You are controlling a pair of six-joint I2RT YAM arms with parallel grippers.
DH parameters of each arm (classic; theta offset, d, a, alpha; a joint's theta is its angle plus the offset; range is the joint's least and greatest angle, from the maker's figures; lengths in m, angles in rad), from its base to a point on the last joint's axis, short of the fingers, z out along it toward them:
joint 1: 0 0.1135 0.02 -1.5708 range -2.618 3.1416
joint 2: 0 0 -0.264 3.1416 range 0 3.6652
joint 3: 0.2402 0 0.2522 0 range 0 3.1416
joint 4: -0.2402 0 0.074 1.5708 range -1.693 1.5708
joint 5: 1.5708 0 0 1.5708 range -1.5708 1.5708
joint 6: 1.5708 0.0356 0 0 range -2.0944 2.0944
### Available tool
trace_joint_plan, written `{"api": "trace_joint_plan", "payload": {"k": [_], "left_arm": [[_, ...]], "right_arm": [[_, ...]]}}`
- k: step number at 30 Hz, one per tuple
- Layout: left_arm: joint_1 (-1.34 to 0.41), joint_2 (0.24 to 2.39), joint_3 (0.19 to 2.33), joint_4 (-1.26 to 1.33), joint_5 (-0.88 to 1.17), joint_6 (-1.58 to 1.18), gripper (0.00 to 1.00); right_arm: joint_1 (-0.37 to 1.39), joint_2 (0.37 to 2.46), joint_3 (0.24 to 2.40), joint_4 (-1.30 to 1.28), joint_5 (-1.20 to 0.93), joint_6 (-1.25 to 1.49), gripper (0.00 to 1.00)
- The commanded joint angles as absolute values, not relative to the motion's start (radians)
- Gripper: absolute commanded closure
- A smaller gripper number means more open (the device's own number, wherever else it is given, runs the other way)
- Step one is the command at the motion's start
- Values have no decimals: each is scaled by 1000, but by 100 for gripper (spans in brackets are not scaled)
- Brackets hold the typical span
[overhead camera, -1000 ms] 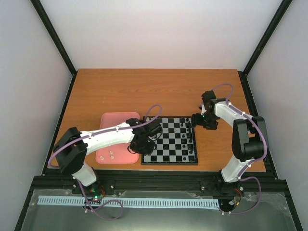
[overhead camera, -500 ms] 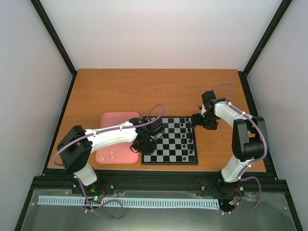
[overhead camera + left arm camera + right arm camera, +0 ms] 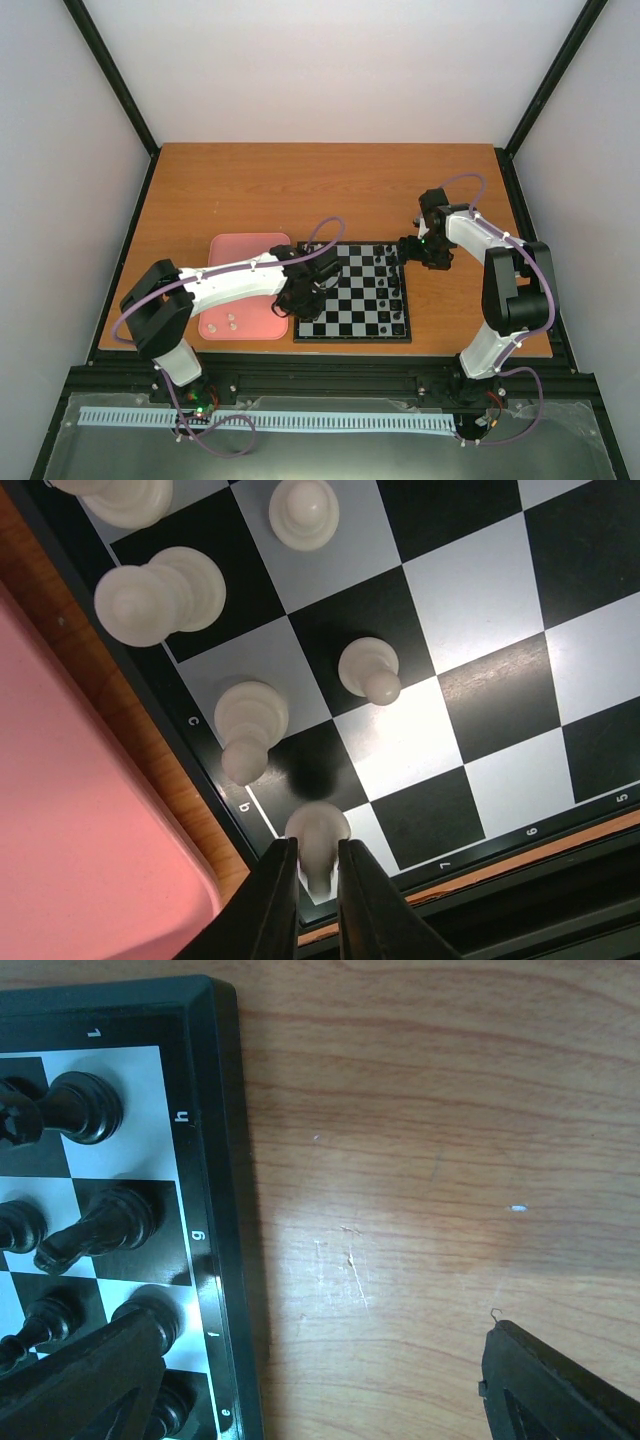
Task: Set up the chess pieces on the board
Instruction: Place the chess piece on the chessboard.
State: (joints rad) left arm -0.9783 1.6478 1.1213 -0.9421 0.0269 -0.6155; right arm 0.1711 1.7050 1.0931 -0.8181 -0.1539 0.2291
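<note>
Left fingers [image 3: 275, 905] stand narrow about a white piece [image 3: 318, 832], grip unclear, at the left edge of the board [image 3: 480, 610]; a crooked retreat may topple it. Right fingers [image 3: 90, 1380] wide, empty.

Claw [image 3: 320, 1345] wide open astride board [image 3: 215, 1080] edge.

Left arm [image 3: 225, 283] stretches low to the right with its wrist bent downward. The left fingers [image 3: 272, 905] sit nearly together, a thin slit between them. Right arm [image 3: 470, 233] folds back leftward, and the right fingers [image 3: 90, 1380] are spread wide apart, pointing down.
</note>
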Motion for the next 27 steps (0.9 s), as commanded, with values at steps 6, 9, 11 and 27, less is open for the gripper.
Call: {"api": "trace_joint_plan", "payload": {"k": [6, 9, 11, 27], "left_arm": [[-989, 1666, 1123, -945, -3, -588, 83], [-989, 1659, 1126, -947, -7, -589, 83], [-989, 1649, 1125, -948, -11, -592, 82], [-989, 1568, 1139, -940, -17, -611, 78]], "right_arm": [[179, 1723, 1102, -810, -156, 229, 0], [179, 1722, 1103, -810, -155, 229, 0], [179, 1722, 1102, -810, -157, 229, 0], [179, 1714, 1103, -808, -162, 228, 0]]}}
